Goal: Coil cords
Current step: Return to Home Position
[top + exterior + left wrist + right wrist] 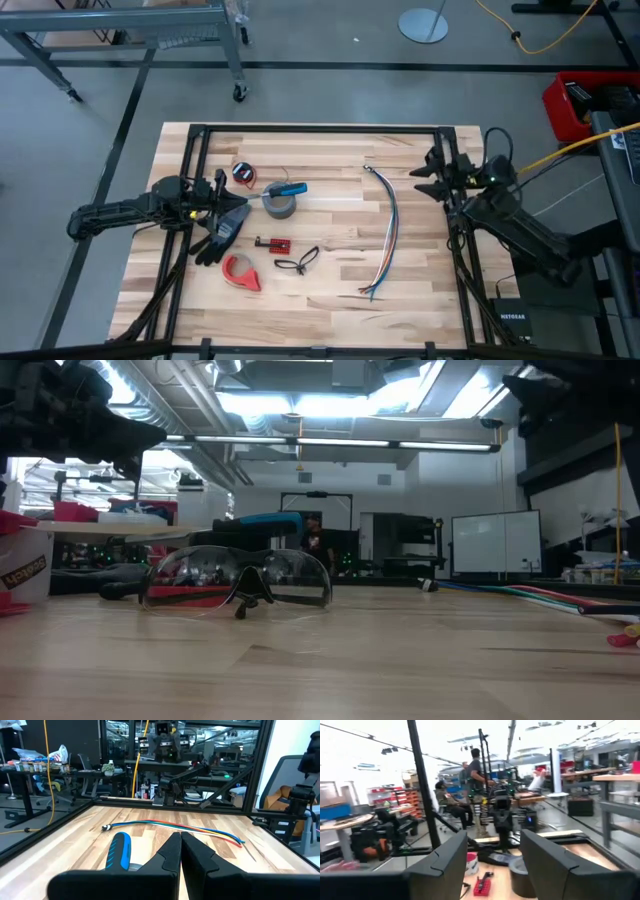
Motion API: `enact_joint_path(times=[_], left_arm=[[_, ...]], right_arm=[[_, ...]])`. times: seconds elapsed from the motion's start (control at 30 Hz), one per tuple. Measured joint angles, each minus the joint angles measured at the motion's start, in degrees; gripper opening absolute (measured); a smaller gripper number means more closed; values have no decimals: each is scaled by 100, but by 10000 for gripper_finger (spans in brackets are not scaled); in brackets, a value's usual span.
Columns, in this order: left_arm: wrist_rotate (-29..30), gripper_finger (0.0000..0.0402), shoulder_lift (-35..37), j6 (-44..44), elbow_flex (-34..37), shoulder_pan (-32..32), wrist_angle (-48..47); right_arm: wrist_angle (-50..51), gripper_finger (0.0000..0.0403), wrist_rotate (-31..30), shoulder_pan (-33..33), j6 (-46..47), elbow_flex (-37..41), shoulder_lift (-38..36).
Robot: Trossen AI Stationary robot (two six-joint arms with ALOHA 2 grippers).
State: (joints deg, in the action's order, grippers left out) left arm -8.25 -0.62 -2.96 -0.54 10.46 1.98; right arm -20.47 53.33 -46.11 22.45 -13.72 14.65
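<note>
**A:** Where is the red cord?

**B:** The red cord (242, 172) lies as a small round coil on the left half of the tabletop, toward the edge at the top of the overhead view. It is just beside the tip of the left gripper (180, 840), whose fingers are pressed together with nothing between them.

**A:** And the other arm?

**B:** The right gripper (427, 173) hangs by the right edge, fingers partly open and empty.

**A:** What could spoil it?

**B:** The coil itself, I'd judge. Nothing pins it, so a springy cord may loosen on its own. The left arm, drawing off toward its edge, could also clip it and drag a turn loose.

**A:** Anything else in the way?

**B:** The grey tape roll (280, 206) sits just past the coil with a blue-handled tool (291, 188) resting on it, and a nudge could tip the tool off. Black gloves (222, 236) lie close beside the left arm. One end of the multicoloured wire bundle (388, 235) lies near the open right gripper, so a low swing might snag it
</note>
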Motion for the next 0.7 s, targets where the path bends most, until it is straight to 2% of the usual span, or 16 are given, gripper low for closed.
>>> enact_joint_path(times=[0.1, 0.23, 0.47, 0.57, 0.7], left_arm=[[0, 4, 0, 0, 0, 0, 0], [0, 4, 0, -2, 0, 0, 0], [-2, 4, 0, -2, 1, 1, -2], [-10, 4, 0, -2, 2, 2, -3], [-11, 4, 0, -2, 2, 2, -2]], right_arm=[[-501, 189, 145, 0, 167, 353, -4], [-540, 189, 193, 2, 183, 756, -4], [-911, 189, 930, 24, 575, 1301, -6], [-1069, 189, 1059, 288, 672, 1304, -14], [-1352, 189, 910, 880, 739, 1308, -21]])
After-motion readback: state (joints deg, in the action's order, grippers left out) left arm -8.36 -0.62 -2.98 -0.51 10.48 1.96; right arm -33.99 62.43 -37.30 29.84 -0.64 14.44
